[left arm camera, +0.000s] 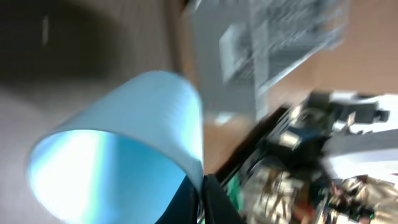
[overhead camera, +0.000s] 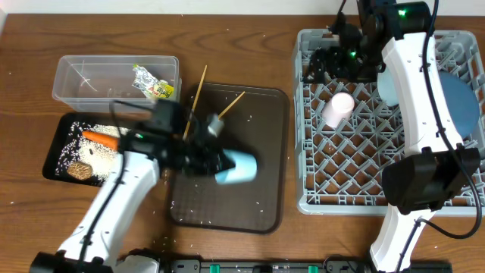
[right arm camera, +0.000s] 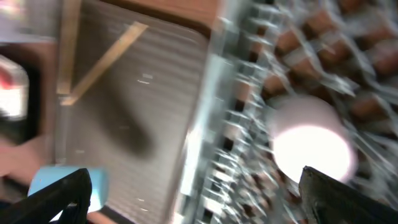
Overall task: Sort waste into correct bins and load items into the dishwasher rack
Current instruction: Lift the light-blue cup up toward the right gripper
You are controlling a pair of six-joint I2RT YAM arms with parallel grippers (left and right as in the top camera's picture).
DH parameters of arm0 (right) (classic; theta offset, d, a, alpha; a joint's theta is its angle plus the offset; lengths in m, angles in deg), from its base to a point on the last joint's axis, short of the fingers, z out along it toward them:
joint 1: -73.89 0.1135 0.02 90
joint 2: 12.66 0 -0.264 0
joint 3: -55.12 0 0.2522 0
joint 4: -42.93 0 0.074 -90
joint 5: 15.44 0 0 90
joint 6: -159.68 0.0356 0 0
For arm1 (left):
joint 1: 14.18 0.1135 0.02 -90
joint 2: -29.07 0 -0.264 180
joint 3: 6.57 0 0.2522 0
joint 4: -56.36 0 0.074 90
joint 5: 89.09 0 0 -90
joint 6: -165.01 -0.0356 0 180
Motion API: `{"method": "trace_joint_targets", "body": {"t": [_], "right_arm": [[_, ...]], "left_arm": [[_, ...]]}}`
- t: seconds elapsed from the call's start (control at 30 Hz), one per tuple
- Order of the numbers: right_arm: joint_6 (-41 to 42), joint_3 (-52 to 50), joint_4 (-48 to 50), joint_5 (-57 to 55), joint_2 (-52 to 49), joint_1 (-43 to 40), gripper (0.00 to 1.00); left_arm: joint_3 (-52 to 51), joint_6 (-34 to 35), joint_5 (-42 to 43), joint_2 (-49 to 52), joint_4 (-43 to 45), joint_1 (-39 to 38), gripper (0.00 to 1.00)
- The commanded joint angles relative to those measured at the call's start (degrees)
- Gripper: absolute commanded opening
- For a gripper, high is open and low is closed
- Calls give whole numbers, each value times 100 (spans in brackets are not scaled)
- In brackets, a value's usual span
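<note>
Nearest you, over the ribbed brown serving tray [overhead camera: 258, 205], your left gripper [overhead camera: 222, 162] is clamped on the smooth, tapered blue cup [overhead camera: 241, 168], which lies tipped on its side; the left arm reaches in low from the front edge. White grains speckle that tray, and thin wooden chopsticks [overhead camera: 198, 92] slant across its far end. To the left, the shallow black tray [overhead camera: 57, 155] holds a carrot [overhead camera: 102, 139], loose rice [overhead camera: 76, 148] and a brown lump [overhead camera: 79, 171]. Beyond it, the clear tub [overhead camera: 76, 83] contains a crinkled wrapper [overhead camera: 154, 83]. Farther right, the grey lattice rack [overhead camera: 341, 167] carries a pink cup [overhead camera: 338, 108] and a dark blue plate [overhead camera: 458, 98]. Your right gripper [overhead camera: 318, 70] hangs over the rack's far corner, jaws spread wide and empty. Everything sits on a wood-grain table [overhead camera: 30, 45].
</note>
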Motion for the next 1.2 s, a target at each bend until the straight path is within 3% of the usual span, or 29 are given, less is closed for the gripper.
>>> {"method": "trace_joint_targets", "body": {"t": [0.0, 0.13, 0.33, 0.73, 0.83, 1.17], "right_arm": [[-426, -17, 271, 1604, 50, 63, 99], [-778, -17, 719, 2669, 50, 92, 99], [-1338, -103, 1360, 3648, 50, 240, 99], [-1974, -199, 2124, 5058, 48, 496, 99], [-2109, -199, 2155, 5305, 48, 549, 99], [-2321, -199, 2100, 5818, 48, 686, 97]], "left_arm": [[365, -114, 1187, 4, 302, 387, 6], [400, 280, 2288, 4, 1292, 752, 6], [400, 1604, 3141, 4, 3174, 1150, 6], [400, 4564, 3202, 4, 7101, 1268, 6], [400, 4850, 3073, 4, 7506, 1283, 6], [400, 4887, 2813, 4, 7521, 1552, 6]]}}
